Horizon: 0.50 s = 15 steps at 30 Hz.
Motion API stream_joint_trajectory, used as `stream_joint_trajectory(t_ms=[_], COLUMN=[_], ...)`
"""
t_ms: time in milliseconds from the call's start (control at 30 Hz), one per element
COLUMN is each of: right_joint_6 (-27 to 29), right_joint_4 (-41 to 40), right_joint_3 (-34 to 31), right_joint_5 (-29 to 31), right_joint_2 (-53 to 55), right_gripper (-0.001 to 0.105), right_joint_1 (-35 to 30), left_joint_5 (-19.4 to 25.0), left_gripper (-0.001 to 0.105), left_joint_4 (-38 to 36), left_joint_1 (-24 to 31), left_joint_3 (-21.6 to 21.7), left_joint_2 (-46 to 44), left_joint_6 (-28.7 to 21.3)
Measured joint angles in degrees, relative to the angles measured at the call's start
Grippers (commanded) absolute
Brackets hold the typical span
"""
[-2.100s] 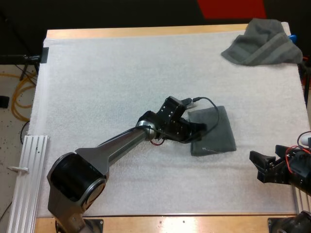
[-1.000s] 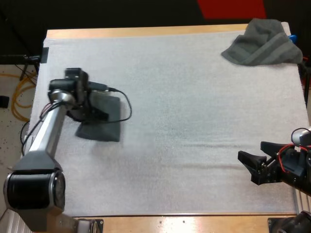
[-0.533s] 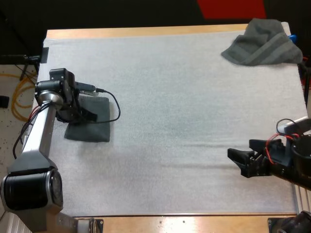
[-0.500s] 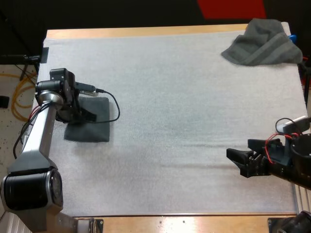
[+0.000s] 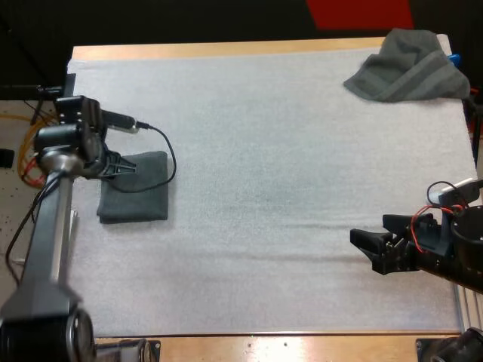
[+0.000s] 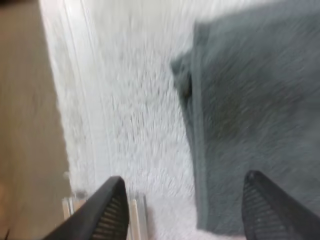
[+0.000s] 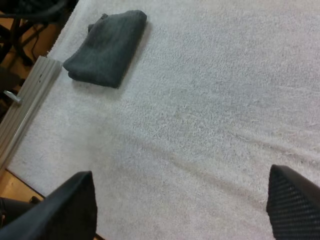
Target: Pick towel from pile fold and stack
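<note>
Both claws hang released: left claw point(image 6: 182, 182) just over the folded dark grey-green cloth towel point(image 5: 139, 194), likely the stack's base; right claw point(image 5: 364, 250) well apart from it.

The left pincer point(image 5: 115, 167) hides the far left corner of the folded towel point(image 5: 142, 194); the left wrist view cuts that towel off.

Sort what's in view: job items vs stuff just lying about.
Job: folded towel; crumpled towel; left end effector, open; right end effector, open.
Lying about: metal rail off the white mat edge.
</note>
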<state>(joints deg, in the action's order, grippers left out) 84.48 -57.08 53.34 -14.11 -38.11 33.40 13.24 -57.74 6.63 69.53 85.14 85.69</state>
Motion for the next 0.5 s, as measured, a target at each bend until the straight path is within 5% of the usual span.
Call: stream_joint_trajectory(t_ms=[267, 500], right_joint_6=[0.8, 3.4], right_joint_4=[3.0, 7.1], right_joint_3=[0.0, 0.0], right_joint_5=[-0.6, 1.3], right_joint_2=[-1.5, -10.9], right_gripper=[0.069, 0.069], right_joint_1=[0.0, -5.5], left_joint_5=[-13.3, -20.2], left_gripper=[0.051, 0.051], left_joint_4=[1.7, 1.7], left_joint_1=[0.0, 0.0], left_joint_3=[0.1, 0.1], left_joint_2=[-17.4, -28.6], left_joint_6=[3.8, 4.5])
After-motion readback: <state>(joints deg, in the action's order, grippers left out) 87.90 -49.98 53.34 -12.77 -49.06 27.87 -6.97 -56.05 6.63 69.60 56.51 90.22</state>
